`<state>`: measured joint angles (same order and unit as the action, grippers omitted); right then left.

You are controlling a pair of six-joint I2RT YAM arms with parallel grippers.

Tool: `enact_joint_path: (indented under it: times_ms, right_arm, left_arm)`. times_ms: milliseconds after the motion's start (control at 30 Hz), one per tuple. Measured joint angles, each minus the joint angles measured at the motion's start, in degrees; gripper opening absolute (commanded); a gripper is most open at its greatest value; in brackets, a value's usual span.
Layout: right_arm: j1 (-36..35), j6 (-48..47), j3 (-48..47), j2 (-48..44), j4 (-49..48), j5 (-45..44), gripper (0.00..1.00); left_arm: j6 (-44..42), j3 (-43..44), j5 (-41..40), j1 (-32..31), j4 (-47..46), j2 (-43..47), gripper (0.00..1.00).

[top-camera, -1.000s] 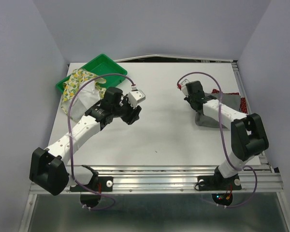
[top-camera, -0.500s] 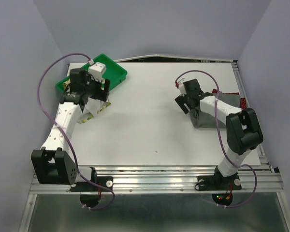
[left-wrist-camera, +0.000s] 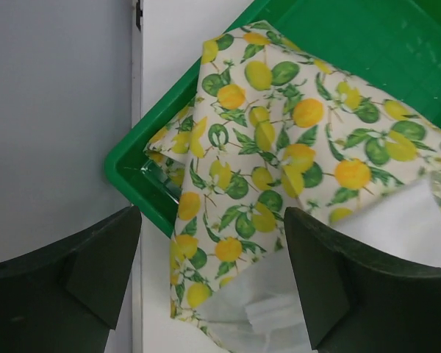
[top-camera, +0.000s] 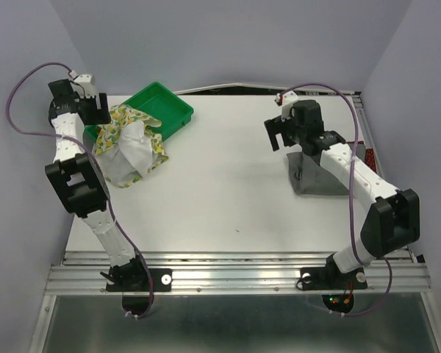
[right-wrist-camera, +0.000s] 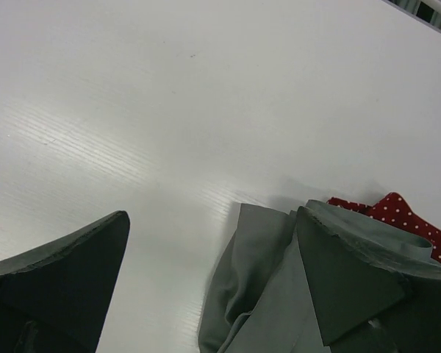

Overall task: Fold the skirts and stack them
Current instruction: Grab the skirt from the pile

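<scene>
The lemon-print skirt [top-camera: 132,143] lies crumpled at the far left, one edge draped over the green tray [top-camera: 165,107]. My left gripper [top-camera: 90,110] hovers open over that corner; in the left wrist view its gripper [left-wrist-camera: 213,283] spans the lemon-print skirt [left-wrist-camera: 264,147] without touching it. The grey skirt [top-camera: 316,176] sits folded at the right, with the red dotted skirt [top-camera: 369,156] peeking out behind it. My right gripper [top-camera: 281,136] is open just left of the grey skirt. In the right wrist view the gripper [right-wrist-camera: 213,283] holds nothing, beside the grey skirt [right-wrist-camera: 268,294] and the red dotted skirt [right-wrist-camera: 404,217].
The green tray [left-wrist-camera: 128,176] stands at the table's back left corner, close to the left wall [top-camera: 29,147]. A metal rail [top-camera: 364,125] runs along the table's right edge. White tabletop [top-camera: 228,184] lies between the two arms.
My left arm swung from the table's middle to the back left corner and its jaws widened. My right gripper opened, let go of the grey skirt and rose off it.
</scene>
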<state>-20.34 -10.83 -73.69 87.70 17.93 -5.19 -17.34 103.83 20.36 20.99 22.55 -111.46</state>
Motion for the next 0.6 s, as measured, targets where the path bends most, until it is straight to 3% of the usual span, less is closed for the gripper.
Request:
enact_joint_path:
  times_ms: [233,400,600]
  right_arm:
    - [0.0,1.5,0.8,0.0,0.3,1.1,1.00]
    - [0.0,2.2,2.2,0.0,1.3,1.4,1.00]
    - [0.0,2.3,2.2,1.0,1.3,1.6,1.00]
  left_arm:
    - [-0.3,8.1,1.4,0.9,2.4,-12.0,0.67]
    - [-0.3,12.6,1.3,0.4,2.6,-15.5,0.60]
    - [-0.3,14.2,1.0,0.4,2.6,-18.4,0.59]
